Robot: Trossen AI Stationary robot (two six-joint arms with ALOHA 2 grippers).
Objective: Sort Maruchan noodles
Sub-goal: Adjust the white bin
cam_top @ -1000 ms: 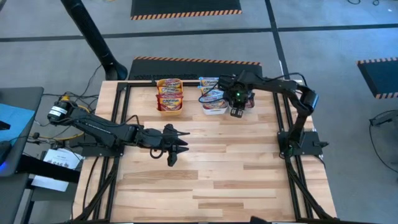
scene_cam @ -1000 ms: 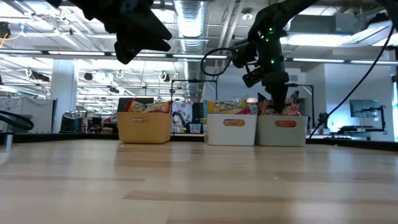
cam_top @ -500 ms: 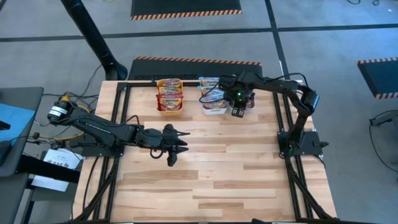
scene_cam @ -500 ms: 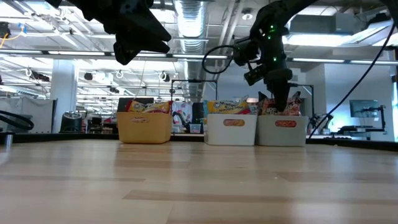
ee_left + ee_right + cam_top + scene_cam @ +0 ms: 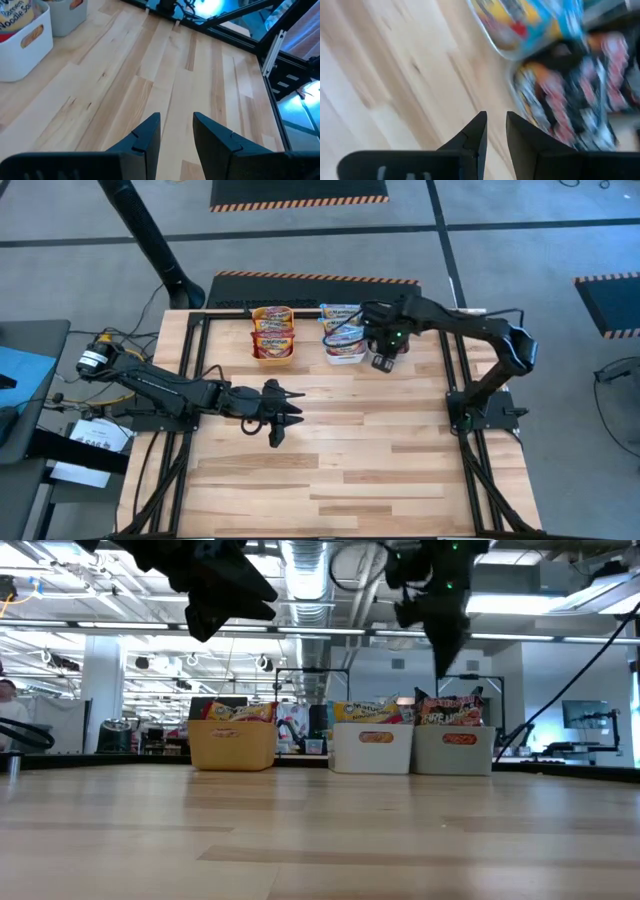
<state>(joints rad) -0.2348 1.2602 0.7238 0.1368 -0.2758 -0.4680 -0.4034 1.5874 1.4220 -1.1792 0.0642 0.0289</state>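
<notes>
The tabletop (image 5: 340,450) lies bare over its middle and whole near half — wide room for a gripper to pass. The only things in the way stand along the far edge: an orange bin (image 5: 273,345), a white bin (image 5: 343,347) and a grey bin (image 5: 459,749), close side by side, all heaped with noodle packets (image 5: 272,329). The left gripper (image 5: 279,420) hangs over the left-middle boards; the right gripper (image 5: 381,361) is raised above the grey bin.
</notes>
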